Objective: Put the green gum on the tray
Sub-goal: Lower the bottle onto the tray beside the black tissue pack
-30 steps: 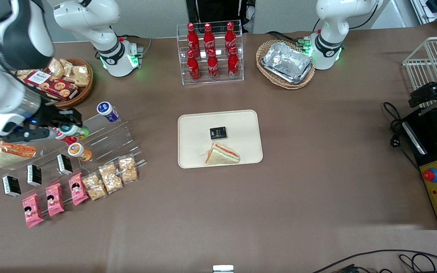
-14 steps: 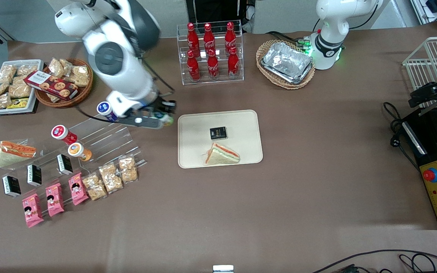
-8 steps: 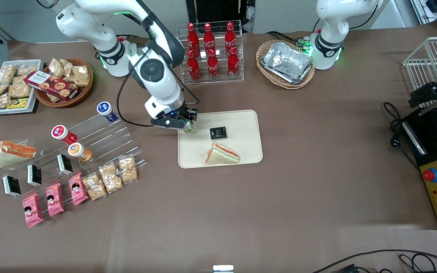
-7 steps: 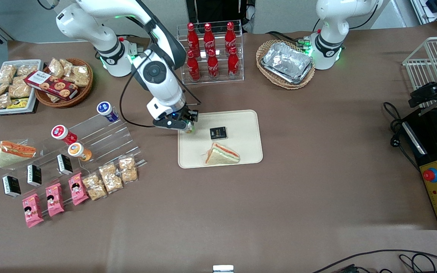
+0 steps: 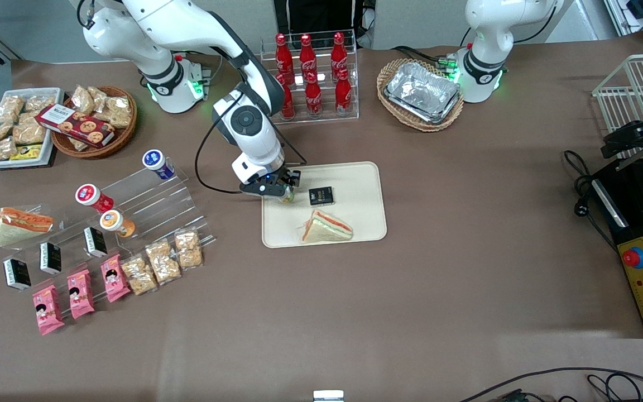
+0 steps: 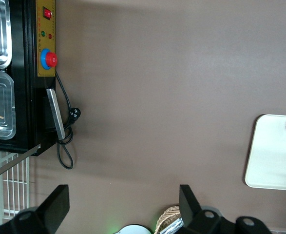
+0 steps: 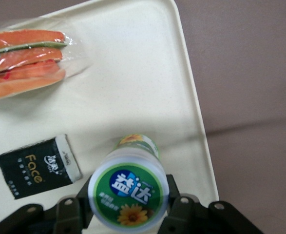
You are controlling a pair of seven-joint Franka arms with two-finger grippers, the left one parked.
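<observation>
My right gripper [image 5: 283, 191] is shut on the green gum [image 7: 127, 192], a small bottle with a white-and-green lid and a green-yellow body. In the front view only a bit of the green gum [image 5: 286, 196] shows under the gripper. It hangs over the cream tray [image 5: 360, 184], near the tray's edge toward the working arm's end. The gum stands upright just above the tray's [image 7: 133, 87] surface; I cannot tell whether it touches. Both fingers [image 7: 67, 208] press on the lid's sides.
On the tray lie a small black packet [image 5: 321, 195] beside the gum and a wrapped sandwich [image 5: 326, 228] nearer the front camera. A clear stepped rack [image 5: 148, 201] with blue-lidded [image 5: 155, 160], red-lidded [image 5: 88, 195] and orange [image 5: 113, 221] bottles stands toward the working arm's end. A cola rack [image 5: 310, 78] stands farther back.
The right gripper carried the green gum from the clear rack across the table to above the tray. In the last half second it moved a little farther over the tray, toward the black packet.
</observation>
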